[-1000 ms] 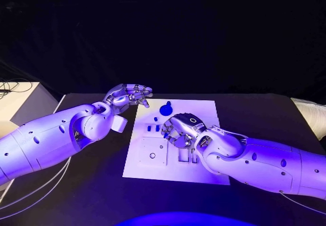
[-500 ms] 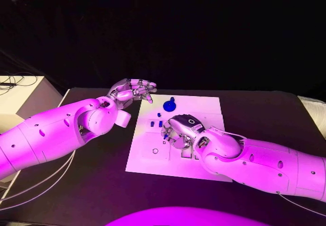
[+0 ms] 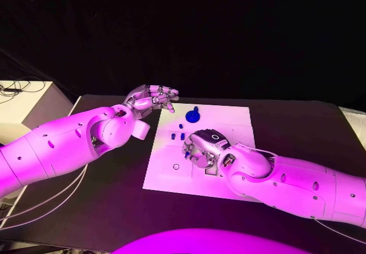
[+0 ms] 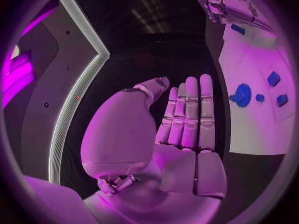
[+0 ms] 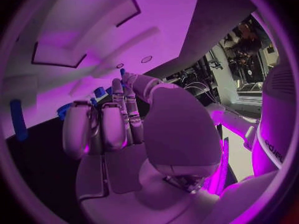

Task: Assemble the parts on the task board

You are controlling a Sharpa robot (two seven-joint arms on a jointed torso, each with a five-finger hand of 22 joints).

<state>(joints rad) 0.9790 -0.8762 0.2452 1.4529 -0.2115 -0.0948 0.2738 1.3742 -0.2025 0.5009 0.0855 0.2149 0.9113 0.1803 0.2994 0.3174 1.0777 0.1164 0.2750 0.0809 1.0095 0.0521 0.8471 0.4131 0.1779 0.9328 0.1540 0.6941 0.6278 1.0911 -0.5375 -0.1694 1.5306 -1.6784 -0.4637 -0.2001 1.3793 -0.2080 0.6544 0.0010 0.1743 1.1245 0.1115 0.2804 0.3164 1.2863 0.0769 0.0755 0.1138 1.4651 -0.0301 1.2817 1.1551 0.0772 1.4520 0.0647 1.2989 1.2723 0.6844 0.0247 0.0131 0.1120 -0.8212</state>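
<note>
The white task board [image 3: 229, 124] lies in the middle of the black table. A round blue part [image 3: 192, 114] stands near its far edge, with small blue parts [image 3: 177, 136] just in front of it. My right hand [image 3: 204, 148] is over the board's middle, fingers curled above the surface beside recessed slots [image 5: 59, 55]. Blue bits show by its fingertips [image 5: 99, 91], and I cannot tell whether it holds one. My left hand [image 3: 153, 98] hovers off the board's far left corner; its fingers [image 4: 190, 112] lie slightly bent side by side, holding nothing.
A white box [image 3: 27, 103] stands beyond the table's left edge. A long blue piece [image 5: 17, 119] lies near the right hand. The left wrist view shows the round part [image 4: 241, 94], small blue pieces [image 4: 273, 78] and the right hand [image 4: 230, 5] above the board.
The whole picture has shifted, so the camera moved. Relative to the board, the left hand stays about where it was, while the right has moved slightly toward me.
</note>
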